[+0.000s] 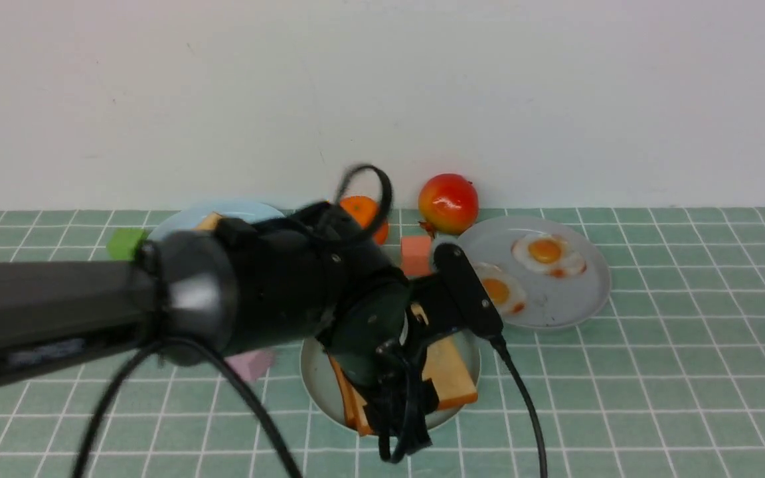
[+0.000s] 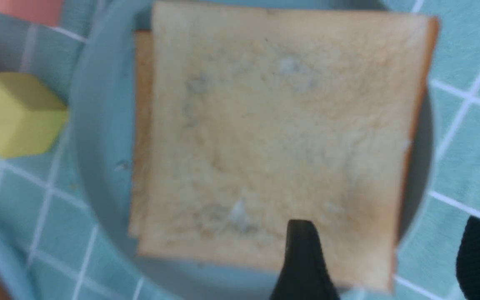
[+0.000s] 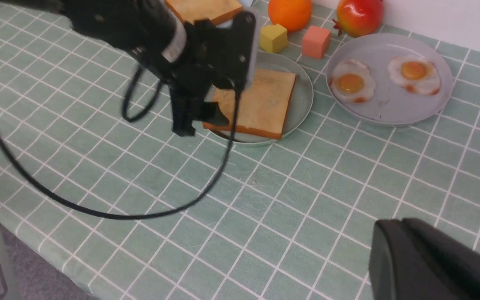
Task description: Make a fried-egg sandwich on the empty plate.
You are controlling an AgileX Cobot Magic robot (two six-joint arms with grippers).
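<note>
- Plain white wall (image 1: pixel 382 99) backs a table under a matte mint-green tablecloth (image 3: pixel 306 208) crossed by thin white grid lines.
- A plate (image 3: pixel 302 100), round, shallow and mint green, sits near the middle of the cloth and bears a stack of toast (image 3: pixel 261 104). There are two square golden-brown slices with darker crusts and a porous, crumb-like face. The upper slice is set slightly off the lower, so one edge of the lower slice shows. Whether anything lies between them cannot be told.
- The left gripper (image 2: pixel 386 237), glossy black plastic, hangs directly above the stack. Its fingers (image 2: pixel 302 258) are spread wide, one over the toast's edge and the other out beyond the plate rim, gripping nothing.
- The right gripper (image 3: pixel 431 258) shows only as a smooth black mass at the near side of the table, well apart from the plates, with its jaws pressed together.
- A round grey plate (image 1: pixel 555 312) lies just right of the mint one. It carries two fried eggs (image 1: pixel 545 252) with wavy white edges and shiny orange yolks.
- A pale blue plate (image 1: pixel 236 211) at the back left holds a single toast slice (image 3: pixel 204 8).
- Behind the plates stand an orange (image 3: pixel 290 12), a glossy red fruit (image 1: pixel 449 202), a pink cube (image 3: pixel 316 41) and a yellow cube (image 3: pixel 273 37).
- A green cube (image 1: pixel 125 242) sits far left, and a lilac block (image 1: pixel 250 364) lies beside the mint plate.
</note>
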